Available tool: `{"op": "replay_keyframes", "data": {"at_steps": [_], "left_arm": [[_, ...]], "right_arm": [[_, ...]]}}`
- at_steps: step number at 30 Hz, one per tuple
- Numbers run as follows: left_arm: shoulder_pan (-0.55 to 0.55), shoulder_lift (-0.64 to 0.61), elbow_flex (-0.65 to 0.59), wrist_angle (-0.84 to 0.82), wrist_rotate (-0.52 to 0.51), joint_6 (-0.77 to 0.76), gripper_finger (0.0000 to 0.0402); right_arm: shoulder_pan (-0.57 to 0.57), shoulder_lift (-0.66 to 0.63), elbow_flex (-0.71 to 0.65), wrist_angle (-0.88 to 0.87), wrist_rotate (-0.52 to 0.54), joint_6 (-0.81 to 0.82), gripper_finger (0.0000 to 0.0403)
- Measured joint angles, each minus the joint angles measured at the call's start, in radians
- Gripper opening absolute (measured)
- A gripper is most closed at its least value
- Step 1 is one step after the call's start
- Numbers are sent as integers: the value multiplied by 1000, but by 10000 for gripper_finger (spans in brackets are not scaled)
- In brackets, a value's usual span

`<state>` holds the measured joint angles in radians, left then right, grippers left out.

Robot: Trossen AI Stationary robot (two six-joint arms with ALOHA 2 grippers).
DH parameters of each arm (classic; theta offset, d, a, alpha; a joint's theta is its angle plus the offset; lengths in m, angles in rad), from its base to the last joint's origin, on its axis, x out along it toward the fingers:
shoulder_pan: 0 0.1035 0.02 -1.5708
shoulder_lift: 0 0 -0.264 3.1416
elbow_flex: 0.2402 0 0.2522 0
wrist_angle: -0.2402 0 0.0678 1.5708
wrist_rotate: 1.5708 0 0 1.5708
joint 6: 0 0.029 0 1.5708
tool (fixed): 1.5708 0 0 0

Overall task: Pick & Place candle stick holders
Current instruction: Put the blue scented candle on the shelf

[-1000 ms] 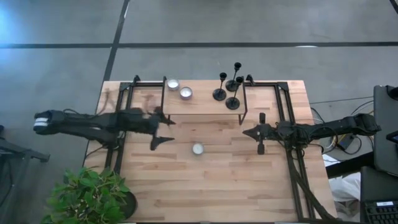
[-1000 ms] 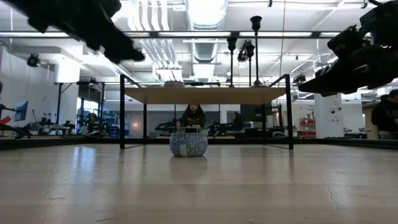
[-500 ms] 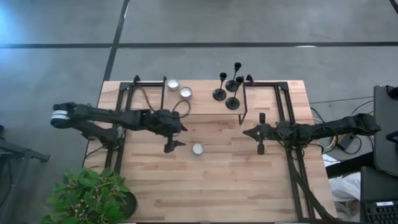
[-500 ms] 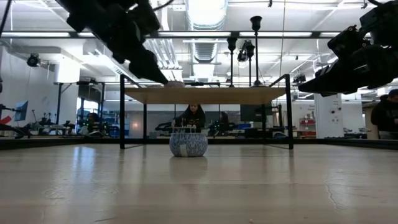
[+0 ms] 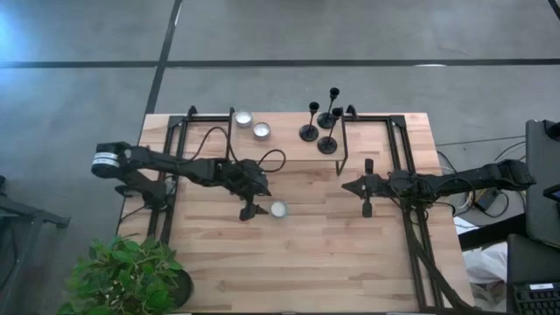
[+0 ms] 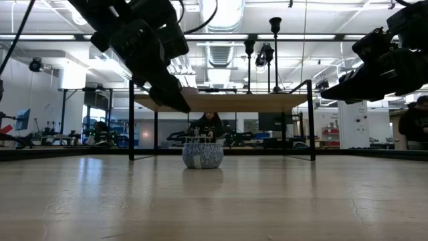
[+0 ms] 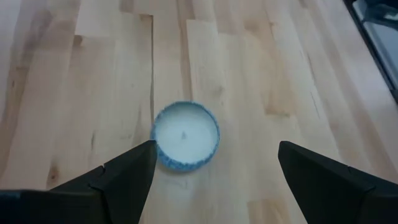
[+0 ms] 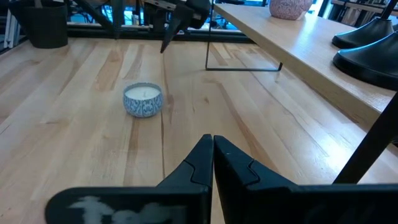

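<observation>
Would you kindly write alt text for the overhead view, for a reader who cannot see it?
The left gripper, jaws open, hovers beside a small round blue-patterned candle at the middle of a light wooden table. The right gripper, jaws shut, waits to the candle's right. Three black metal candlestick holders and two small silver-cupped candles stand on a raised wooden shelf at the far edge.

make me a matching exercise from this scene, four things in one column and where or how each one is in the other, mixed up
Things:
1. left gripper
2. right gripper
3. candle stick holders
4. blue candle

Places or states:
A. standing together on the raised shelf
B. fingers shut, waiting over the table's right side
C. alone on the table top, near the middle
D. fingers open, just beside the blue candle

Pairs: 1-D, 2-B, 3-A, 4-C
</observation>
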<state>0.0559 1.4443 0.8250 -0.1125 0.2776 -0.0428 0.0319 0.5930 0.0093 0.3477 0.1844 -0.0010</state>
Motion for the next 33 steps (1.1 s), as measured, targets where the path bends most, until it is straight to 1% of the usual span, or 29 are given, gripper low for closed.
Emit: {"op": "replay_keyframes", "data": {"at_steps": [8, 17, 20, 24, 26, 33], "left_arm": [[4, 48, 9, 43, -9, -90, 342], [3, 81, 22, 54, -6, -95, 342], [2, 98, 28, 52, -6, -104, 353], [2, 125, 40, 51, -9, -105, 387], [2, 131, 47, 51, -16, -90, 396], [-1, 140, 54, 53, -19, -75, 389]], "right_arm": [[0, 0, 0, 0, 0, 0, 8], [0, 0, 0, 0, 0, 0, 9], [0, 0, 0, 0, 0, 0, 9], [0, 0, 0, 0, 0, 0, 8], [0, 0, 0, 0, 0, 0, 9], [0, 0, 0, 0, 0, 0, 9]]}}
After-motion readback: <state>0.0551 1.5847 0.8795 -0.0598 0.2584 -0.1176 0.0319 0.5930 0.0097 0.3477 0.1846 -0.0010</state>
